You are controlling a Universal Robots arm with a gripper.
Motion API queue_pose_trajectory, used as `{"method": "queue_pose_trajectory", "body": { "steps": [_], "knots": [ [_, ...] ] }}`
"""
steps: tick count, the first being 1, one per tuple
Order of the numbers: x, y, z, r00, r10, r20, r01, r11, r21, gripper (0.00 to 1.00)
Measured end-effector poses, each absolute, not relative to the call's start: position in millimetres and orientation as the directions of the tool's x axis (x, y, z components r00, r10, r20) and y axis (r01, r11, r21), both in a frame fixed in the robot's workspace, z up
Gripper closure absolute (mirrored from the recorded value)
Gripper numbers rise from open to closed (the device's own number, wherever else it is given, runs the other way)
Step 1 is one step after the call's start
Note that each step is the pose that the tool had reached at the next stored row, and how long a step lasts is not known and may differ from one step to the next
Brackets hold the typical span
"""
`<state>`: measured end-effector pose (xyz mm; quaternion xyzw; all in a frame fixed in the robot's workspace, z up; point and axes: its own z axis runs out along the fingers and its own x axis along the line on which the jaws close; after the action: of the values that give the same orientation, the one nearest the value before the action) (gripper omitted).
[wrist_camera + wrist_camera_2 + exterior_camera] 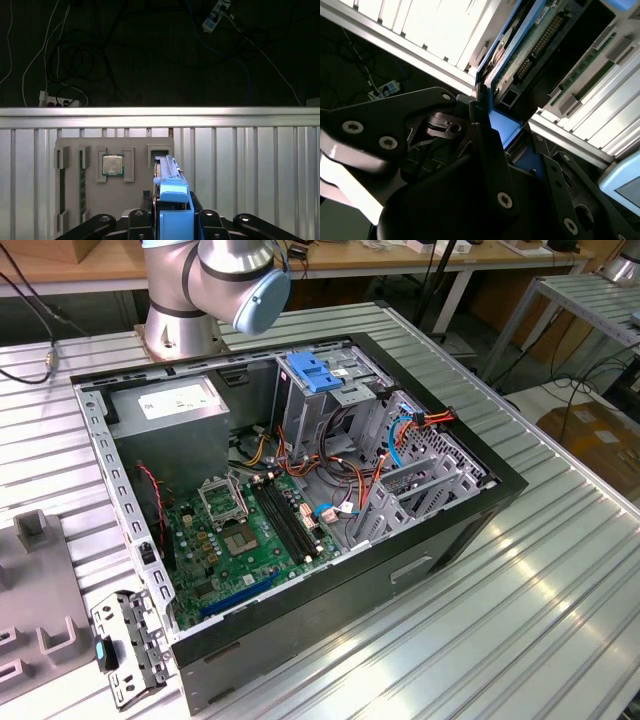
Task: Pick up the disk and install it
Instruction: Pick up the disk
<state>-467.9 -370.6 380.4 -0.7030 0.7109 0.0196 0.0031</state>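
Black fingers [487, 150] prob. tight on disk [169, 172], by grey tray [70, 150].

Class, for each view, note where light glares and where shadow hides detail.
Exterior view: even light, sheen streaking the ribbed table. Second wrist view: table slats washed out white, fingers nearly black beside the disk. First wrist view: table edge glares, floor beyond dark.

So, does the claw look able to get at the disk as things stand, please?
Probably yes: the claw seems closed on the disk, which stands edge-up at the grey tray, with nothing between them.
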Motion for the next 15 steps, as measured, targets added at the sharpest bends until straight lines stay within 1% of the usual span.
{"method": "queue_pose_trajectory", "body": {
  "steps": [15],
  "knots": [
    [-468,-371,403,-0.012,-0.999,-0.032,-1.000,0.011,0.023,0.63]
  ]
}}
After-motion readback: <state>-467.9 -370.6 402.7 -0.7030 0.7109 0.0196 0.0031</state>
